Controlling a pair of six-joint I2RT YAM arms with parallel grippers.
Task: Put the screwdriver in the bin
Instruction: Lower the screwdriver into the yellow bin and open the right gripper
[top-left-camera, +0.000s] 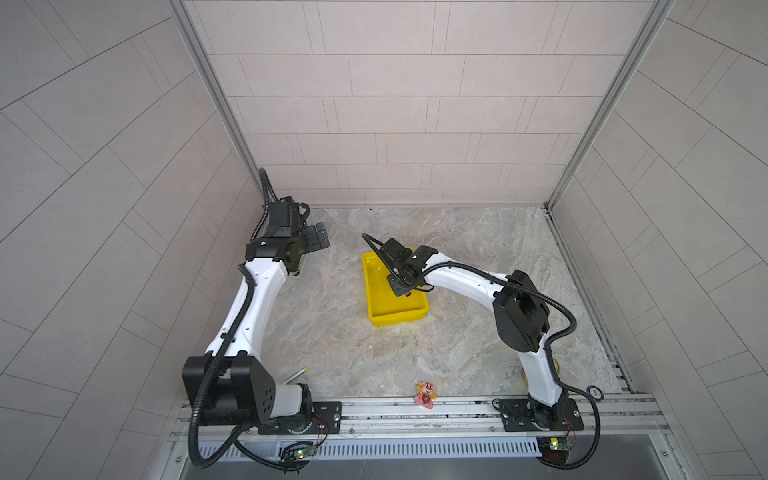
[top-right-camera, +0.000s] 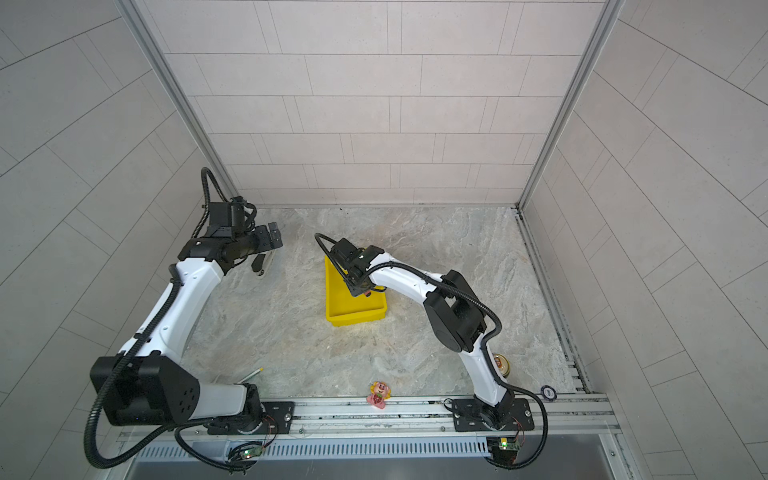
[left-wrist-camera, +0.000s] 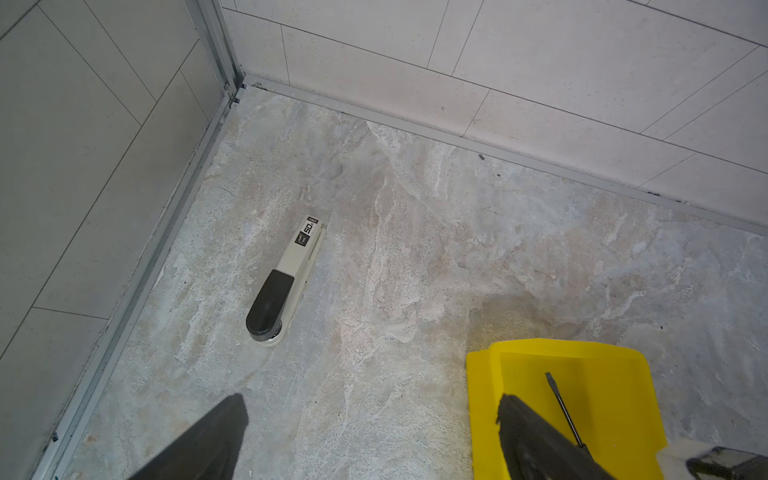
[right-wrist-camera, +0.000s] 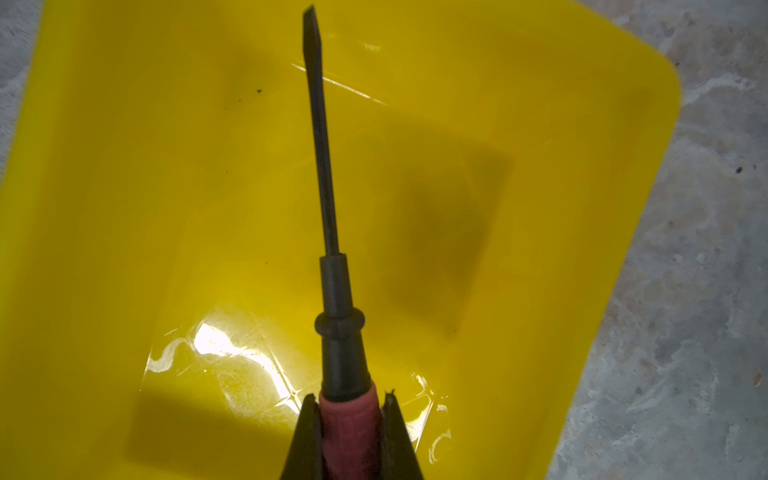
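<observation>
Right gripper (right-wrist-camera: 349, 401) clamped on the screwdriver (right-wrist-camera: 332, 266), jaws pinching the pink handle from both sides. Only my right wrist view shows that grip up close, with the black shaft pointing out over the glossy floor of the yellow bin (right-wrist-camera: 166, 208). Whether the tip touches the plastic, I cannot tell. In both top views my right wrist sits over the bin and covers the grip; just a speck of red peeks out beneath it. My left wrist view catches the thin shaft from another side, over a corner of the bin. It also shows a white and black stapler (left-wrist-camera: 282, 282) lying flat on the marble table (left-wrist-camera: 415, 249) near the wall corner. My left gripper (left-wrist-camera: 370, 401) hangs above that table with jaws wide apart, nothing between them. The top views alone give the near edge: a small pink toy (top-left-camera: 424, 392) and a white stick with a yellow tip (top-left-camera: 297, 375).
</observation>
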